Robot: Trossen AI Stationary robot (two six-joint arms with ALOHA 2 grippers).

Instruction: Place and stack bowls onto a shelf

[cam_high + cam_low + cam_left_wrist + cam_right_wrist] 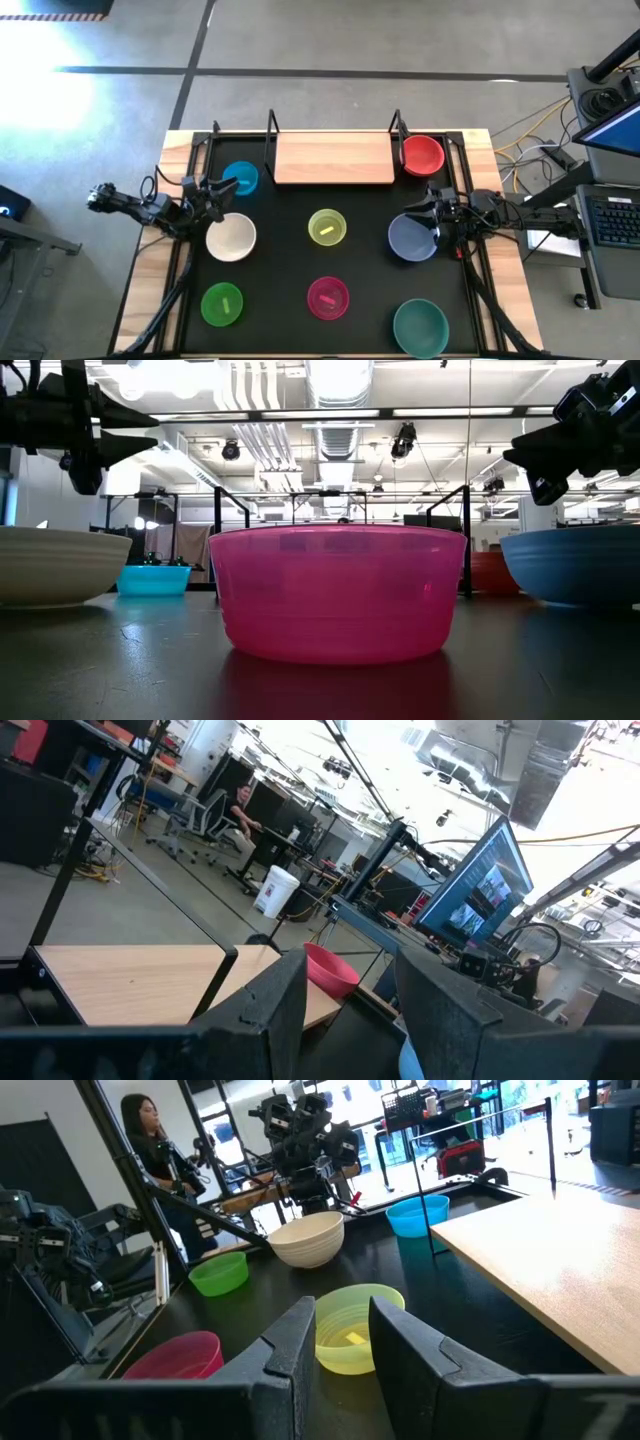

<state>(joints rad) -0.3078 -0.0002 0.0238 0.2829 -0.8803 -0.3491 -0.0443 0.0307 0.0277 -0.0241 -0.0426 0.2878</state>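
The wooden shelf (pixel 333 160) stands at the mat's far edge with no bowl on it. A red bowl (pixel 423 154) stands beside its right end and a blue bowl (pixel 241 178) near its left end. White (pixel 231 237), yellow (pixel 327 227), grey-blue (pixel 412 238), green (pixel 222 304), magenta (pixel 328 297) and teal (pixel 420 326) bowls stand apart on the mat. My left gripper (pixel 213 198) hangs open above the white bowl's far left rim (pixel 60 532). My right gripper (pixel 425 215) hangs open above the grey-blue bowl's far rim (pixel 575 530).
Thin black uprights (pixel 271 125) rise at the shelf's ends. The black mat (pixel 370 270) has free strips between the bowls. A person (pixel 150 1140) stands beyond the table's left side, and desks and monitors (pixel 480 890) stand to its right.
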